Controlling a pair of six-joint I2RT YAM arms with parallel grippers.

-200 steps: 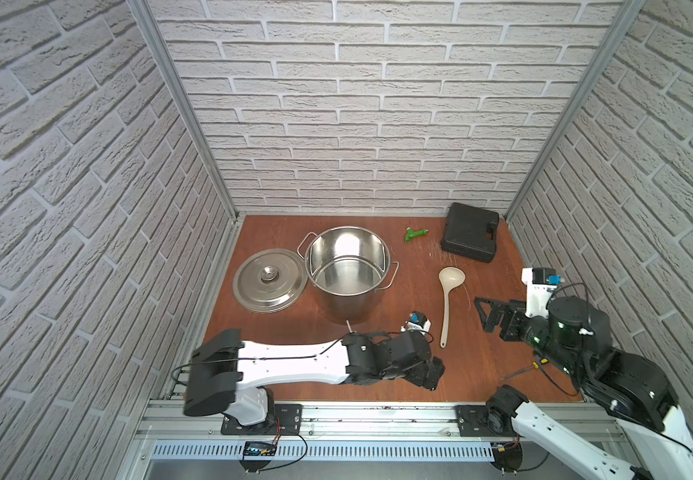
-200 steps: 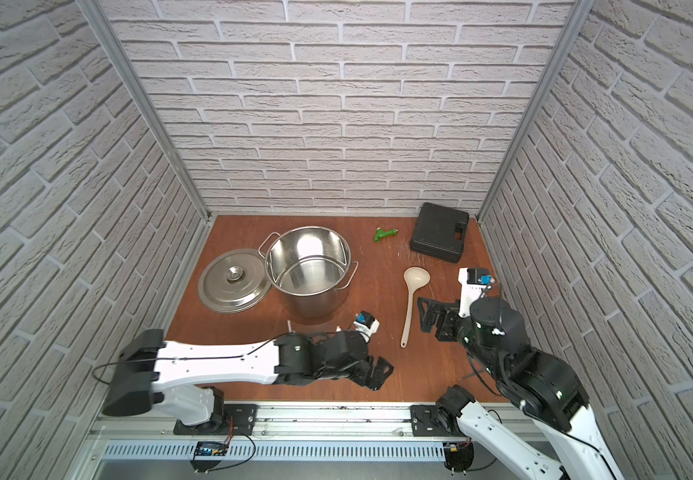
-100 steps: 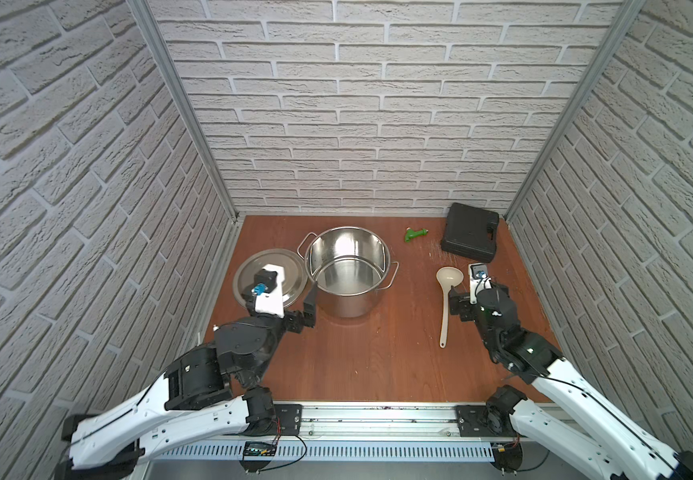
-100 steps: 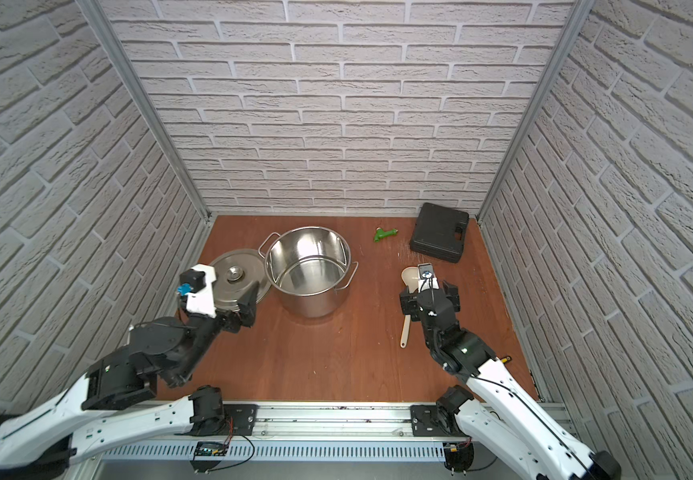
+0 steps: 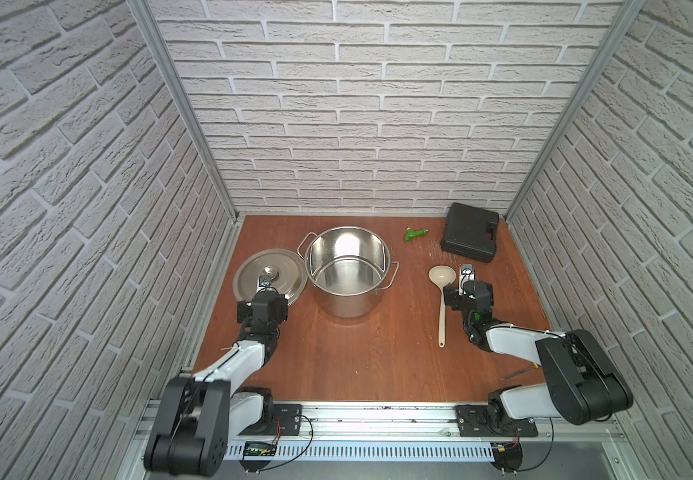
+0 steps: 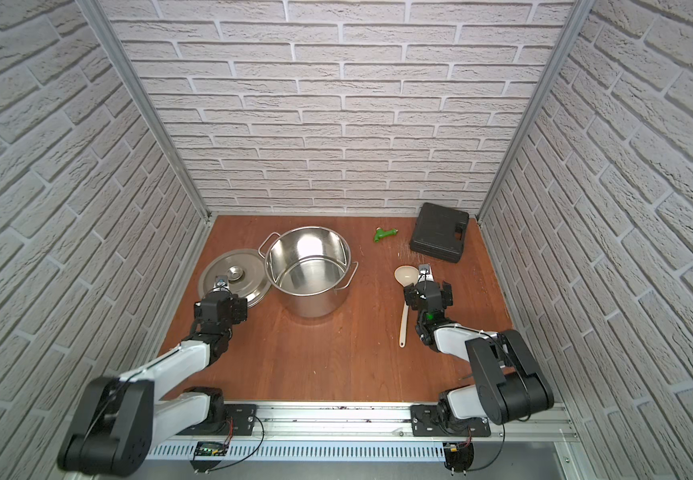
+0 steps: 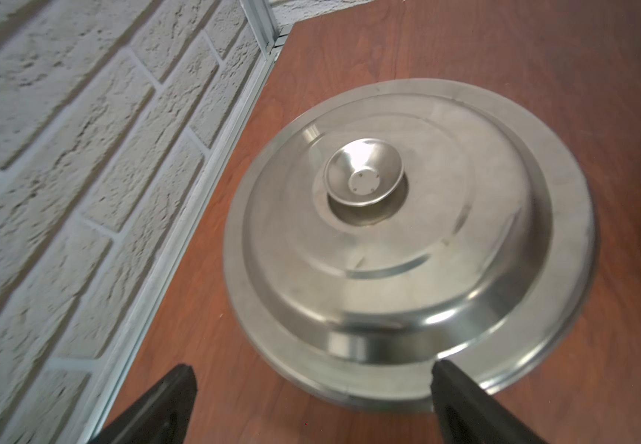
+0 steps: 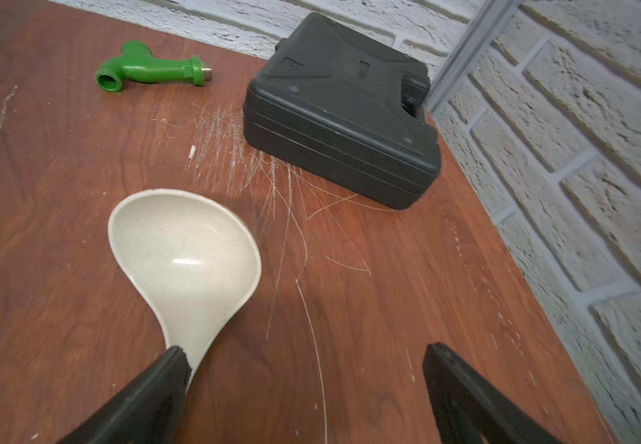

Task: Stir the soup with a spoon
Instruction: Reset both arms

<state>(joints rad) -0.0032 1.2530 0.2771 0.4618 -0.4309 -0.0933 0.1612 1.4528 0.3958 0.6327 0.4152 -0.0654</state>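
The cream-coloured plastic ladle spoon lies flat on the brown wooden table, to the right of the open round stainless-steel pot and well apart from it. Its bowl is level with the pot.

The right end effector is spread wide and empty on the spoon's far side from the pot. One finger overlaps the spoon's neck; I cannot tell whether it touches.

Behind the spoon, right of the pot, lie a green plastic pipe fitting and a black plastic case.

Just left of the pot rests the round steel lid, with the left end effector spread wide and empty at its rim.
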